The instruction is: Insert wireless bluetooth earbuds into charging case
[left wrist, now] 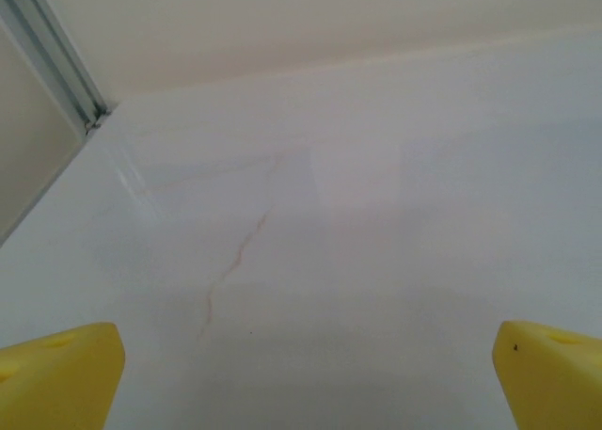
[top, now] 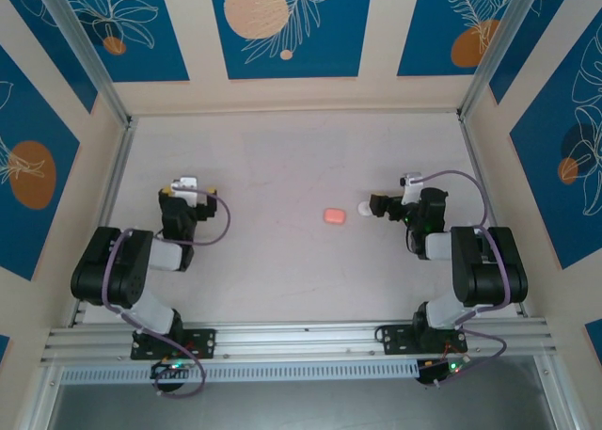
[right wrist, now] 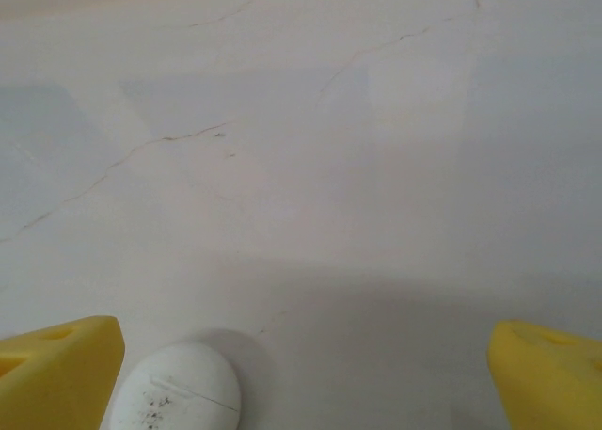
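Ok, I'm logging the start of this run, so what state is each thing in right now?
Left pincer: open, empty, over bare table.
Right pincer: open, empty.
Charging case: lying flat on the table, untouched; lid state too small to tell.
White disc: resting on the table beside one finger of the right pincer, not gripped.

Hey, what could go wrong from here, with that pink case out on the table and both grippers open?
1. The white round object sits by one finger of the open right gripper; closing may catch it instead of the charging case.
2. It lies close beside the case, so pushing forward could shove both away.
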